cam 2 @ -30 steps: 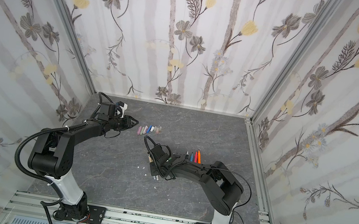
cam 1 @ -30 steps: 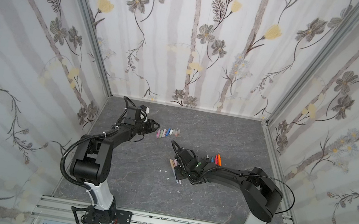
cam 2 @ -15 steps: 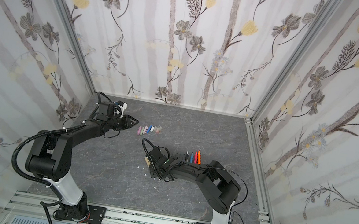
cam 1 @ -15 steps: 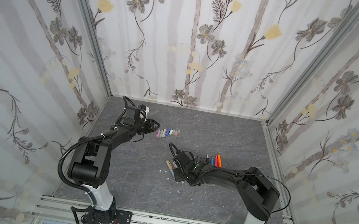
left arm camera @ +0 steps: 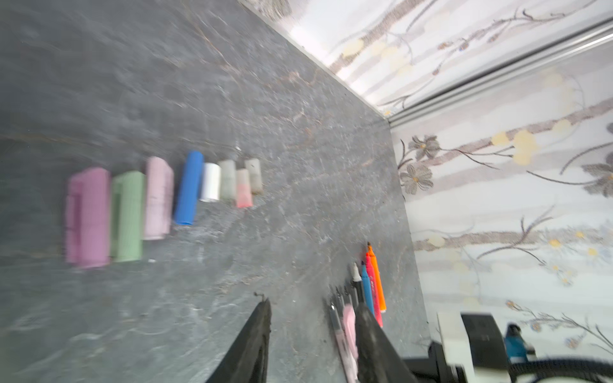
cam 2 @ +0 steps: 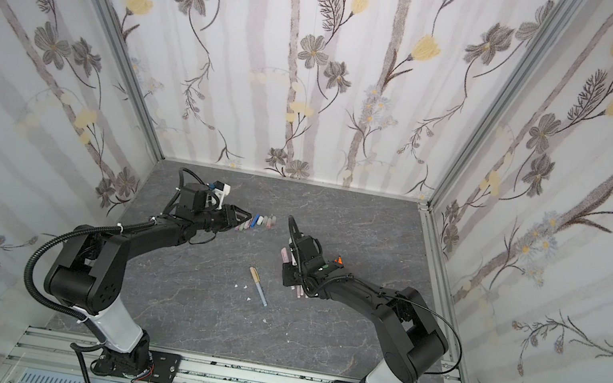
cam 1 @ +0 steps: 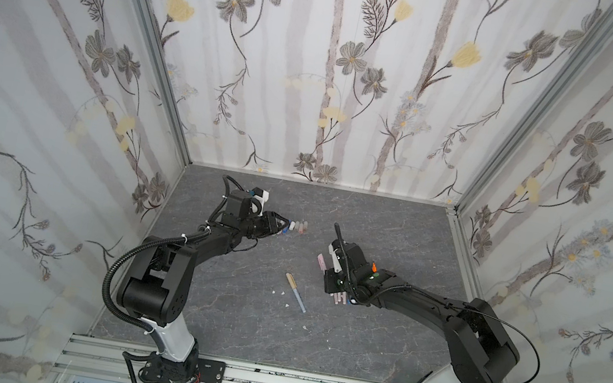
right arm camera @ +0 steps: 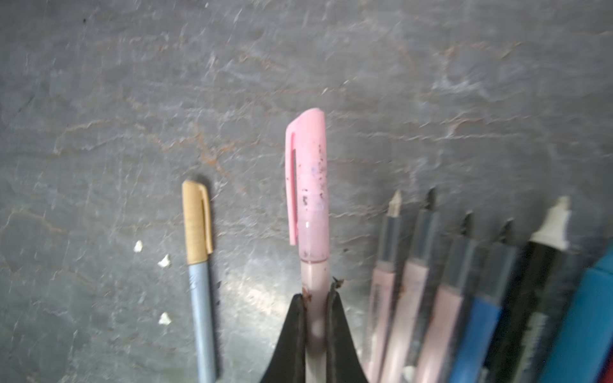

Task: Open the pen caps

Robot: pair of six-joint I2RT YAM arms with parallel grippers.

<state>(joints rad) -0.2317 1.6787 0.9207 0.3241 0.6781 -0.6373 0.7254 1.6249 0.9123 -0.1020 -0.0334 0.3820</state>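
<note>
A row of loose caps (left arm camera: 158, 199) lies side by side on the grey counter (cam 1: 231, 327). A gold-capped pen (cam 1: 295, 292) lies alone beside white crumbs (right arm camera: 164, 262), uncapped pens (right arm camera: 464, 275) clustered nearby.

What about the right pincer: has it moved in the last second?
Yes. The right pincer, shut on a pink pen, has drawn back rightward in both top views, away from the gold-capped pen.

Eight loose caps (left arm camera: 189, 187); two capped pens (right arm camera: 197, 282) (uncapped ones (right arm camera: 441, 298) overlap, no sure count).
</note>
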